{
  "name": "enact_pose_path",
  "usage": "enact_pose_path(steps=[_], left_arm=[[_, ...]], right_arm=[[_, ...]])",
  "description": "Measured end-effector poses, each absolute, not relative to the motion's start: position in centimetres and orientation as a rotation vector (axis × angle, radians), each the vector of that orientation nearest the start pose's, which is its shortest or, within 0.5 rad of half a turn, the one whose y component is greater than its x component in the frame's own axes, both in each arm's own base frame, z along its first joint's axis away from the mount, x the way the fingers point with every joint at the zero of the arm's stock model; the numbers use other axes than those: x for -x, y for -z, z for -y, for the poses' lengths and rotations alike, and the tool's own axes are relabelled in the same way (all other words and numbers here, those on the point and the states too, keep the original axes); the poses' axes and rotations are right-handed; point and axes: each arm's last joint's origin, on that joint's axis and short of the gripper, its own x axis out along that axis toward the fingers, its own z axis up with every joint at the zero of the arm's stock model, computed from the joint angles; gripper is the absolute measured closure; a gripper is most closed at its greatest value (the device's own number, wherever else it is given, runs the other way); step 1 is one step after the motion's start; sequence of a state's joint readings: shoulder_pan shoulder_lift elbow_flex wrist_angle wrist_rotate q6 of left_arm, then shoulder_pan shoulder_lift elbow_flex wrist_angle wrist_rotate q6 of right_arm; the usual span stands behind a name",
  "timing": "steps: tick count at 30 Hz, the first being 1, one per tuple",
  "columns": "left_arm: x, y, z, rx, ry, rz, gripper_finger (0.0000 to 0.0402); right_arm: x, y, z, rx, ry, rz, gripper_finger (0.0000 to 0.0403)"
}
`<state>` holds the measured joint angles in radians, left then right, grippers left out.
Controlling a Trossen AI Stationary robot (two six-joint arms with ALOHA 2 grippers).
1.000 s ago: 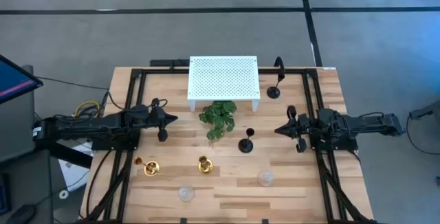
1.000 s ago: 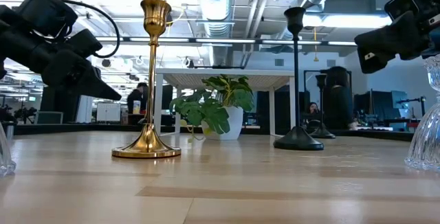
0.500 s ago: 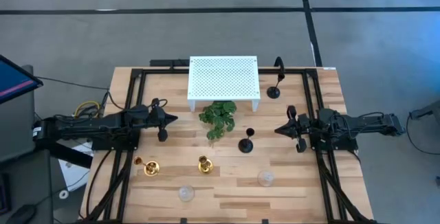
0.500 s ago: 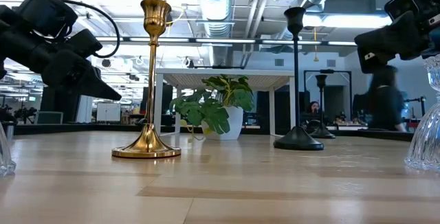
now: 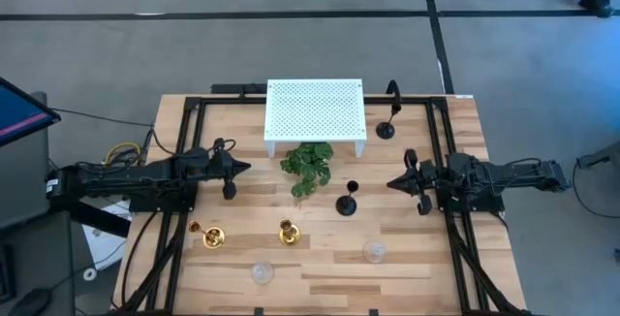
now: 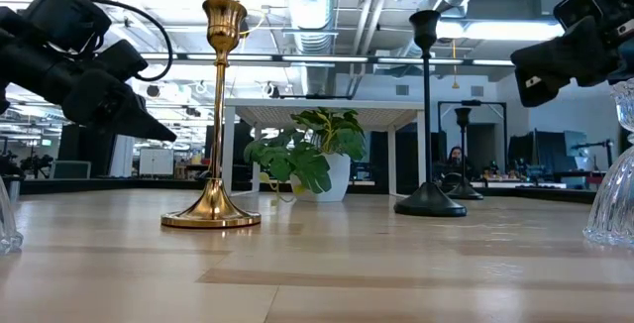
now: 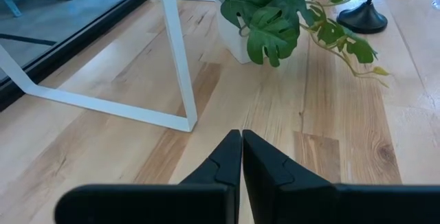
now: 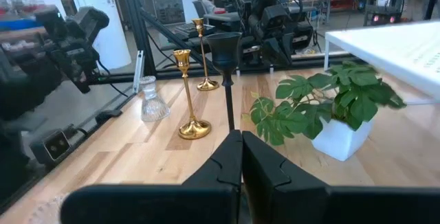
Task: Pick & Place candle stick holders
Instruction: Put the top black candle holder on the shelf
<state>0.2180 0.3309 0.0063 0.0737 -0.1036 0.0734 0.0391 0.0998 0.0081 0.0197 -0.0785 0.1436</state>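
Nearest the front edge of the table [image 5: 320,282] stood the two clear glass holders, one [image 5: 262,273] toward the left and the other [image 5: 374,251] toward the right, well apart from each other. Just behind them stood the two gold candle stick holders: one [image 5: 212,237] near the left frame rail, the other [image 5: 289,232] closer to the middle, its tall stem rising from a flared base in the low view [image 6: 213,209].

Farther back, near the centre, a tall black holder [image 5: 345,204] stood upright just right of the green plant [image 5: 307,168] in its white pot. The left gripper [image 5: 235,169] hung above the table to the left of the plant, its fingers [image 7: 227,165] pressed together and holding nothing. The right gripper [image 5: 397,183] hung opposite, to the right of the black holder, its fingers [image 8: 230,159] likewise pressed together with nothing between them. Both pointed inward toward the middle of the table.

Behind the plant stood the white perforated stand [image 5: 316,110] on its thin legs, and to its right, near the back edge, the second black holder [image 5: 386,128]. Beyond the table, a person [image 6: 455,160] sat in the room among desks and equipment.
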Motion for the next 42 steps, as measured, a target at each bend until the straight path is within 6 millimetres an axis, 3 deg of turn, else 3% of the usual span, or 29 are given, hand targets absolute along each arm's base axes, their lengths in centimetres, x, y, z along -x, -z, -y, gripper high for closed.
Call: enact_pose_path(steps=[4,42], left_arm=[[-11.18,-14.41,-2.79,-0.058,-0.311,-0.262,0.0387],[-11.24,-14.63,-2.80,-0.049,-0.313,-0.237,0.0387]], right_arm=[[-10.15,-16.22,-0.61,-0.210,-0.100,-0.131,0.0403],[-10.14,-16.43,-0.63,-0.209,-0.108,-0.120,0.0403]])
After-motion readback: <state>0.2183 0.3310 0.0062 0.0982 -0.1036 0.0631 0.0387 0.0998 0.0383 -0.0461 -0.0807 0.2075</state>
